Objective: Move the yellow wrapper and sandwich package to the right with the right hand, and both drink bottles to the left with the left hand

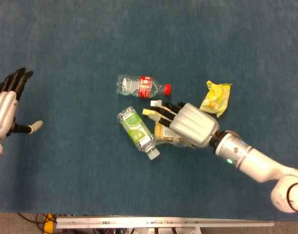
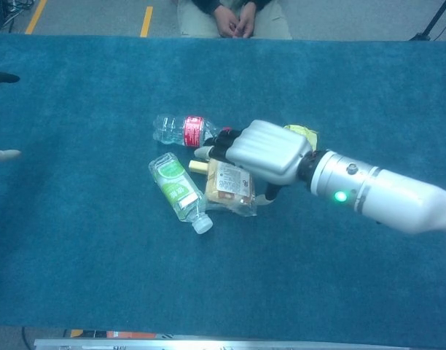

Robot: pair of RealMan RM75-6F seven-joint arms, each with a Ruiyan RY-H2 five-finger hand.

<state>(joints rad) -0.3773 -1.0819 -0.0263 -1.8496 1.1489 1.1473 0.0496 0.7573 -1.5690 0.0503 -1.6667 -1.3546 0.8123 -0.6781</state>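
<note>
**Right hand over sandwich package; left hand idle at bench edge**

Bench (image 1: 90,195): covered in blue carpet-like cloth and carrying all four task items near its centre.

Right hand (image 1: 188,124): palm down over the sandwich package (image 2: 229,187), fingers (image 1: 161,110) extended toward 10 o'clock and covering the package's upper part in the head view. The chest view shows the thumb low at the package's 3 o'clock edge. Whether the hand has a grip on the package or merely rests on it cannot be told. A green light shows on the wrist.

Left hand (image 1: 5,105): at the 9 o'clock edge of the head view, well apart from all items, fingers spread and straight, thumb out to the side, holding nothing. In the chest view only fingertips show at the left border.

Green-label bottle (image 1: 138,131): lying on its side, cap toward 5 o'clock, just beside the sandwich package at its 9 o'clock side.

Red-label bottle (image 1: 141,86): lying on its side, red cap toward 3 o'clock, at 12 o'clock from the sandwich package, near the right hand's fingertips.

Yellow wrapper (image 1: 216,98): crumpled, lying at 2 o'clock from the right hand, apart from the bottles; mostly hidden behind the hand in the chest view.
</note>
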